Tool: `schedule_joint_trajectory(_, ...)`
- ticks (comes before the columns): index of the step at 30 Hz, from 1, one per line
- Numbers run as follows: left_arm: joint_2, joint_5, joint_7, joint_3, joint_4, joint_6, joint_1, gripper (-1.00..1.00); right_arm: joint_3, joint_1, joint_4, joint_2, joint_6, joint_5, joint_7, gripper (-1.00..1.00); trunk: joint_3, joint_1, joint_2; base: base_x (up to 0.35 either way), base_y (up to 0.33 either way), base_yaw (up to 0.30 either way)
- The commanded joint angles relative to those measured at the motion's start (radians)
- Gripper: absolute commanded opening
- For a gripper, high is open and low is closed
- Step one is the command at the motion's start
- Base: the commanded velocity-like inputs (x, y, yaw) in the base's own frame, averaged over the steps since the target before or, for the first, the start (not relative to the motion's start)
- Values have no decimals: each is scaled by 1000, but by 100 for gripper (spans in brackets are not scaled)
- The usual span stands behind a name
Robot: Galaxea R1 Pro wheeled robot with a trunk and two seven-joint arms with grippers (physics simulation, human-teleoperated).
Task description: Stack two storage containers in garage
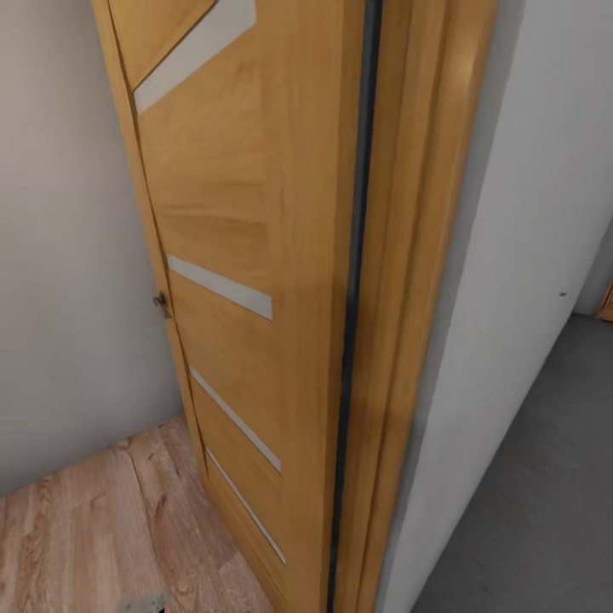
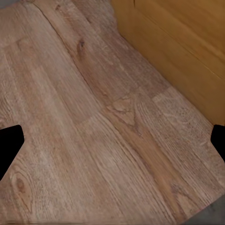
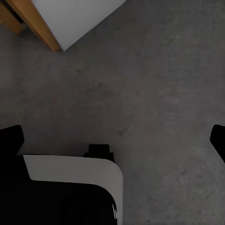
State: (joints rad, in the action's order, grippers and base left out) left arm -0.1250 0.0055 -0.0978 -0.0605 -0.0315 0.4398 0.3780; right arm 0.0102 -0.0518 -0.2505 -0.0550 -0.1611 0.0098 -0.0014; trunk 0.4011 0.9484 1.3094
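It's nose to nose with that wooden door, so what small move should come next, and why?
Probably a slight turn to its right. The open light-oak door with pale slats and its frame fill the head view, while dark grey concrete floor lies past the white wall there.

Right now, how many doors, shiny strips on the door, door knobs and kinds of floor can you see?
Wooden door: 1
Pale strips on the door: 4
Door knob: 1
Kinds of floor: 2, light wood planks and dark grey concrete
Total: 8
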Motion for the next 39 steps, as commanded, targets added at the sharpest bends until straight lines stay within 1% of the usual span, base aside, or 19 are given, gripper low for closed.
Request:
schedule_joint_trajectory(1,0,1,1,-6,1,3,1,100,2,0,0,0,-3,1,0,100,1,0,1,0,0,234)
schedule_joint_trajectory(20,2,0,1,-5,2,2,0,100,1,0,0,0,-3,1,0,100,1,0,1,0,0,256)
schedule_joint_trajectory(28,6,-1,1,-5,2,2,-2,100,3,0,0,5,-3,1,0,100,1,0,1,0,0,260)
schedule_joint_trajectory(32,9,-1,1,-5,2,2,-2,100,3,0,0,11,-3,0,0,100,1,0,1,0,0,218)
schedule_joint_trajectory(39,10,0,1,-5,2,2,-2,100,4,-1,-1,35,-3,1,0,100,1,0,1,0,0,46)
